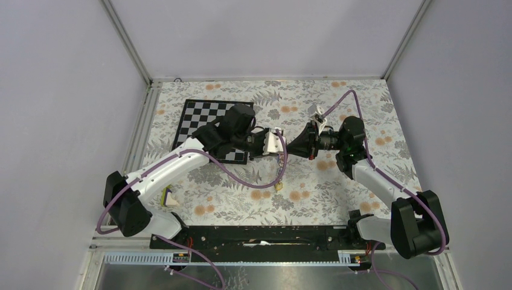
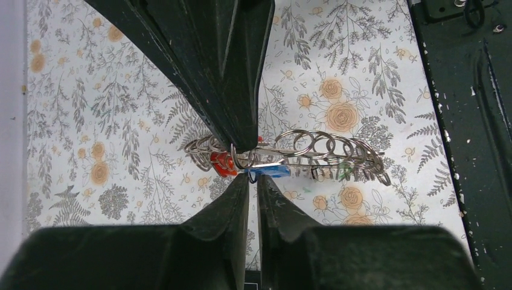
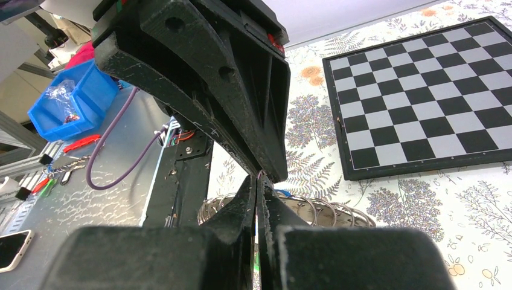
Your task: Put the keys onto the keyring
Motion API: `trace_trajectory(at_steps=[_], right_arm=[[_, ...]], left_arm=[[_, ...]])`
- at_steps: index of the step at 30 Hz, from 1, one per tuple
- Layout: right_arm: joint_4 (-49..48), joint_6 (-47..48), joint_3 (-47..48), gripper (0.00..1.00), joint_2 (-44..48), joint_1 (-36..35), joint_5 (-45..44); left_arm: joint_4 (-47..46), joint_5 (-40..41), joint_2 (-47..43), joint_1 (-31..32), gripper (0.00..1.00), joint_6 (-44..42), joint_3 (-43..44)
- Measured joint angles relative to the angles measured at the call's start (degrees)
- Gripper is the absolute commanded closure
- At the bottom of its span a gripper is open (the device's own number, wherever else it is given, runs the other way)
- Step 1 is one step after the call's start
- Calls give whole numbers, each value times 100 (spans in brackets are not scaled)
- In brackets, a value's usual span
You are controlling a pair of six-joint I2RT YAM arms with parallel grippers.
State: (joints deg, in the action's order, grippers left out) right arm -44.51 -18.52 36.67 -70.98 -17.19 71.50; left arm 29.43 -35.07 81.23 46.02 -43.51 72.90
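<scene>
keyring [image 2: 314, 151] mid-table, just right of chessboard [image 1: 202, 118], over floral cloth [image 2: 90, 121], between the two arms' tips. right gripper [image 3: 256, 186] clenched on a ring loop. left gripper [image 2: 252, 184] jaws nearly together at blue key [image 2: 268, 171]; whether it grasps, cannot tell. red key [image 2: 222, 163] just beside.

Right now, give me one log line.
right tool: shut on keyring | left tool: tips at blue key, grip unclear

Overhead; wrist close-ups, both on keyring [image 2: 362, 158]
</scene>
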Motion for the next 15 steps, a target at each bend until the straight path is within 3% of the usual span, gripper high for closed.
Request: trace_trajectory(at_steps=[6, 15], right_arm=[[0, 0, 0, 100, 0, 0, 2], [2, 0, -2, 100, 0, 11, 13]], left_arm=[[-50, -87, 68, 0, 100, 46, 0], [-59, -87, 76, 7, 100, 68, -2]])
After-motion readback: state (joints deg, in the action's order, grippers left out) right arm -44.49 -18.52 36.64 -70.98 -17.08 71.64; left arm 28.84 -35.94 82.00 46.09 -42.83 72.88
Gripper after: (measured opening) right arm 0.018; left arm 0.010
